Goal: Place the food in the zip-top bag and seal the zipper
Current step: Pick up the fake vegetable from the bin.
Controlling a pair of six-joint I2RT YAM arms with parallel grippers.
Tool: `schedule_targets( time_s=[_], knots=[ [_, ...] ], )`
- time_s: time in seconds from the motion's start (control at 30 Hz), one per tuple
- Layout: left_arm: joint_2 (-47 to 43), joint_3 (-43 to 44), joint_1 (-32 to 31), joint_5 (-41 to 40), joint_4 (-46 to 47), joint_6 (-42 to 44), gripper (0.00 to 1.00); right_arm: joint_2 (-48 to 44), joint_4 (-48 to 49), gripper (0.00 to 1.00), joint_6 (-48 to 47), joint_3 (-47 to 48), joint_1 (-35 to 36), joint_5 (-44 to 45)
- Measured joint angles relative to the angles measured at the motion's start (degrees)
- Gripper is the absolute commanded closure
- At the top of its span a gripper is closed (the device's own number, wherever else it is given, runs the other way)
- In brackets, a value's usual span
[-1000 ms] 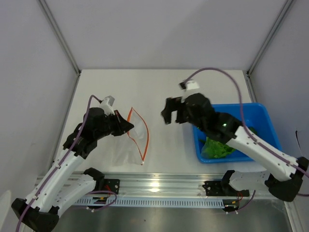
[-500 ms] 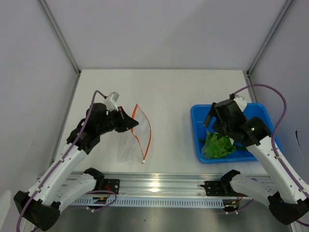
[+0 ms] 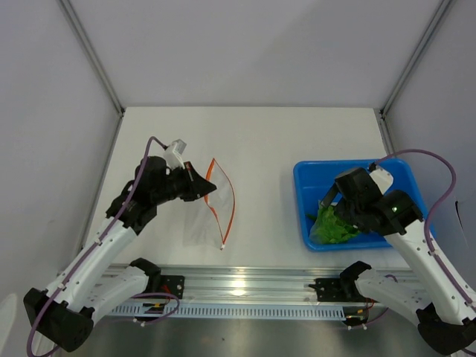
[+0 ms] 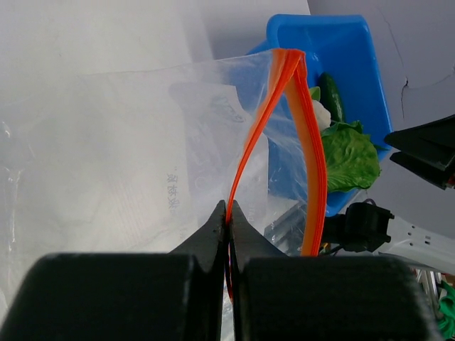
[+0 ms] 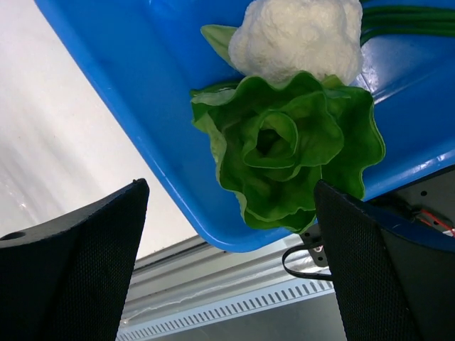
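Observation:
The clear zip-top bag (image 3: 202,216) lies left of centre, its mouth held apart. My left gripper (image 3: 202,187) is shut on one side of the orange-red zipper (image 3: 230,202). In the left wrist view the pinched zipper (image 4: 257,135) rises from my left gripper (image 4: 229,210), and the other lip (image 4: 313,177) stands apart to the right. The food sits in the blue bin (image 3: 304,216): a leafy green head (image 5: 291,149), a pale whitish piece (image 5: 295,35) and long dark green pieces (image 5: 409,18). My right gripper (image 5: 229,186) hangs open just above the leafy head (image 3: 332,227), holding nothing.
The blue bin's near rim (image 5: 142,121) lies close to the table's front edge. An aluminium rail (image 3: 238,286) runs along that edge between the arm bases. White walls and metal posts enclose the table on three sides.
My right arm swung from mid-table back to the right and now sits over the bin, still open. My left gripper shifted slightly right with the bag's lip.

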Motion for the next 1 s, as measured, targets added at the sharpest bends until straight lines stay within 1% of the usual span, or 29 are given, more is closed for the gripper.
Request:
schedule_targets(
  time_s=[0.23, 0.53, 0.77, 0.8, 0.87, 0.9, 0.93, 0.97, 1.0],
  knots=[
    [0.0, -0.31, 0.0, 0.0, 0.2, 0.0, 0.99, -3.08, -0.35, 0.01, 3.69, -4.07, 0.0, -1.09],
    [0.44, -0.74, 0.0, 0.0, 1.4, -0.13, 0.99, -4.57, -0.46, 0.0, 3.52, -4.17, 0.0, -2.75],
    [0.92, -1.16, 0.0, 0.04, 1.79, -0.37, 1.0, -7.32, -0.59, 0.01, 3.45, -12.0, -0.11, -2.43],
    [0.96, -1.16, 0.0, 0.04, 1.84, -0.35, 1.0, -7.19, -0.7, 0.03, 3.43, -12.44, -0.11, -2.05],
    [1.03, -1.16, 0.0, 0.09, 1.86, -0.37, 0.99, -6.43, -0.72, 0.1, 3.28, -13.16, -0.11, -1.4],
    [1.03, -1.16, 0.0, 0.11, 1.86, -0.35, 0.99, -5.81, -0.74, 0.11, 2.97, -13.38, -0.11, -1.14],
    [1.03, -1.16, 0.0, 0.11, 1.86, -0.37, 0.99, -4.94, -0.72, 0.21, 2.47, -13.57, -0.11, -0.94],
    [1.03, -1.16, 0.0, 0.09, 1.86, -0.37, 0.99, -3.87, -0.68, 0.25, 1.64, -13.7, -0.11, -0.79],
    [1.03, -1.16, 0.0, 0.11, 1.86, -0.35, 0.99, -2.93, -0.42, 0.34, 1.14, -13.81, -0.11, -0.76]
  ],
)
